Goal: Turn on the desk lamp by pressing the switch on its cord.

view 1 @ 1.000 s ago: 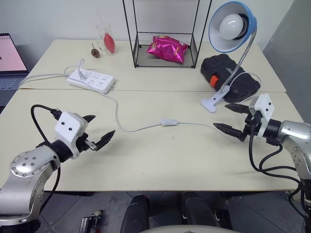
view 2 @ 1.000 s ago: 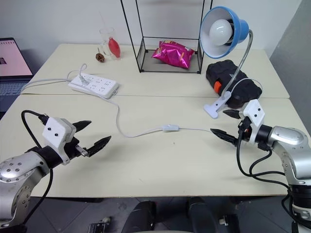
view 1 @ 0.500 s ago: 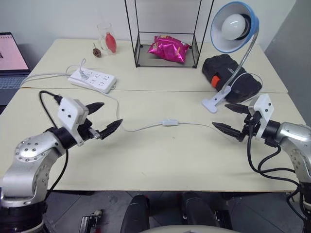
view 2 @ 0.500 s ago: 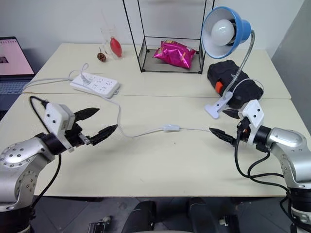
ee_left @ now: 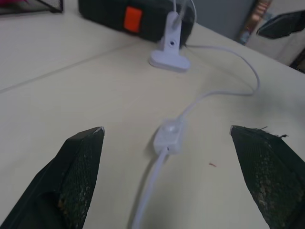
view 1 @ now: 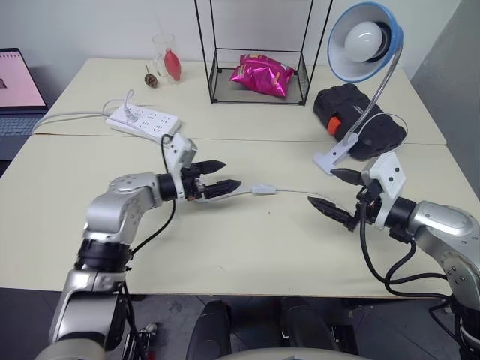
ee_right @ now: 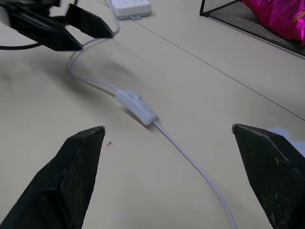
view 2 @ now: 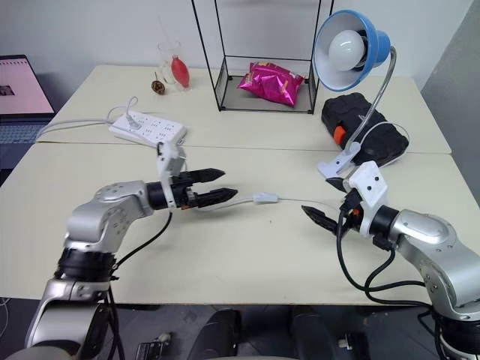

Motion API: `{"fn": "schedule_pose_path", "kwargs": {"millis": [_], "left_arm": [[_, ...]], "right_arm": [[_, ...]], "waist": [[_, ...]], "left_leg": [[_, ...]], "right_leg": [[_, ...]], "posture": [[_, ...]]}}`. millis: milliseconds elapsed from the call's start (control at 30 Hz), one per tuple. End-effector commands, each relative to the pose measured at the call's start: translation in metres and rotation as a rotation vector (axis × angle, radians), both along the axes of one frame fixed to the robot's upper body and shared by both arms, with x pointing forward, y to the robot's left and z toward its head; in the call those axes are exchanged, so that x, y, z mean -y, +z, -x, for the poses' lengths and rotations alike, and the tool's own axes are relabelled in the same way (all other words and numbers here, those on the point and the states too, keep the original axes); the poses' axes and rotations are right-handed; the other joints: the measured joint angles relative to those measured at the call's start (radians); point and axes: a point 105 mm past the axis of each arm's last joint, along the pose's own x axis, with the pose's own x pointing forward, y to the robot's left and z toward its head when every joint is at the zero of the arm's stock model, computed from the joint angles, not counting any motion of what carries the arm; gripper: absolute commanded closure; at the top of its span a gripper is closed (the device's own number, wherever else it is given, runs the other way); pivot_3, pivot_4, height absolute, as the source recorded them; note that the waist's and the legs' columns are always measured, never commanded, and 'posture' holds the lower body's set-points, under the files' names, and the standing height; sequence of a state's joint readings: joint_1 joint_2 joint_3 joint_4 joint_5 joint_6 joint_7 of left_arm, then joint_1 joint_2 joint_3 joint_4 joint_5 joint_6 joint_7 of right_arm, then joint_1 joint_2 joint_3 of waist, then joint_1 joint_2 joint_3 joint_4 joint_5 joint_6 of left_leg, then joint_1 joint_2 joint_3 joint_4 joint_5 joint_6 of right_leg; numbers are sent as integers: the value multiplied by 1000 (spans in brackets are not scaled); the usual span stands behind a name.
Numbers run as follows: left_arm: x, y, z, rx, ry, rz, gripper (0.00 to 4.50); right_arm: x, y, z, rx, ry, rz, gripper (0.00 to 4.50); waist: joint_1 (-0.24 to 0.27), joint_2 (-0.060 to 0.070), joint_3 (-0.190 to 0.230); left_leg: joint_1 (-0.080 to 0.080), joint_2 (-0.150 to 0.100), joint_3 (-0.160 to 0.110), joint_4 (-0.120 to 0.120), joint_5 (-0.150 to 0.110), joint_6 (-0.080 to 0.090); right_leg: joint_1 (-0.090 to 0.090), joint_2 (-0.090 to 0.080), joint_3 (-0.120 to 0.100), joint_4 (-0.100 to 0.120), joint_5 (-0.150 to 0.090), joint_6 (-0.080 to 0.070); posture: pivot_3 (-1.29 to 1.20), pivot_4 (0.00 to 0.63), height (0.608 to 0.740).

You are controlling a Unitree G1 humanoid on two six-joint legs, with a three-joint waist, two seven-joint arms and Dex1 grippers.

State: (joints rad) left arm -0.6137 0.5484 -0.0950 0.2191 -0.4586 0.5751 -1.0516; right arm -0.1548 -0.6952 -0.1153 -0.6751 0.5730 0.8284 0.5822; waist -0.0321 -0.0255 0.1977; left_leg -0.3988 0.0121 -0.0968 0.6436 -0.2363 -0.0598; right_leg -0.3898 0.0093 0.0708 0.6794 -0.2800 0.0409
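While the switch (view 1: 261, 188) lies on the surface (view 1: 225, 240) between our hands in the eye views, our left hand (ee_left: 171, 176) and right hand (ee_right: 176, 176) each frame it, fingers spread wide, empty.

- No words, brand names, numbers or signs can be made out on anything in these pictures.
- The pink snack bag (view 1: 260, 75) in the wire rack, well beyond the fingers of both arms, has no print that can be read.
- The laptop screen (view 1: 19, 79), far out past the left arm's fingers, shows a pink page with dark marks too small to make out.
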Motion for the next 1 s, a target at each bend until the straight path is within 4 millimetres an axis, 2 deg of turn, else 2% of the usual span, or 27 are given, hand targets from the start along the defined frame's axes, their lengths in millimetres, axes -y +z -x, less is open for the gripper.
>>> {"fn": "schedule_pose_path", "kwargs": {"millis": [33, 300, 667, 767, 1000], "left_arm": [[10, -6, -7, 6, -75, -57, 113], [27, -21, -22, -90, -119, -75, 113], [39, -33, -26, -191, -160, -94, 113], [42, -34, -27, -194, -167, -96, 562], [46, -41, -25, -165, -187, -126, 2096]], "right_arm": [[-8, 5, 10, 24, 12, 11, 0], [-10, 5, 17, 22, 3, 31, 0], [-14, 7, 20, 25, 19, 37, 0], [-15, 8, 21, 26, 20, 37, 0], [-14, 9, 21, 28, 19, 37, 0]], "waist": [[-2, 0, 0], [0, 0, 0], [0, 0, 0], [0, 0, 0], [0, 0, 0]], "left_leg": [[0, 0, 0, 0, 0, 0], [-1, 0, 0, 0, 0, 0], [-1, 0, -1, 0, 0, 0], [-1, 0, -1, 0, 0, 0], [-1, 0, -1, 0, 0, 0]], "right_leg": [[0, 0, 0, 0, 0, 0], [0, 0, 0, 0, 0, 0], [0, 0, 0, 0, -1, 0], [0, 0, 0, 0, -1, 1], [0, 0, 0, 0, -1, 1]], "posture": [[0, 150, 740], [0, 150, 740], [0, 150, 740], [0, 150, 740], [0, 150, 740]]}}
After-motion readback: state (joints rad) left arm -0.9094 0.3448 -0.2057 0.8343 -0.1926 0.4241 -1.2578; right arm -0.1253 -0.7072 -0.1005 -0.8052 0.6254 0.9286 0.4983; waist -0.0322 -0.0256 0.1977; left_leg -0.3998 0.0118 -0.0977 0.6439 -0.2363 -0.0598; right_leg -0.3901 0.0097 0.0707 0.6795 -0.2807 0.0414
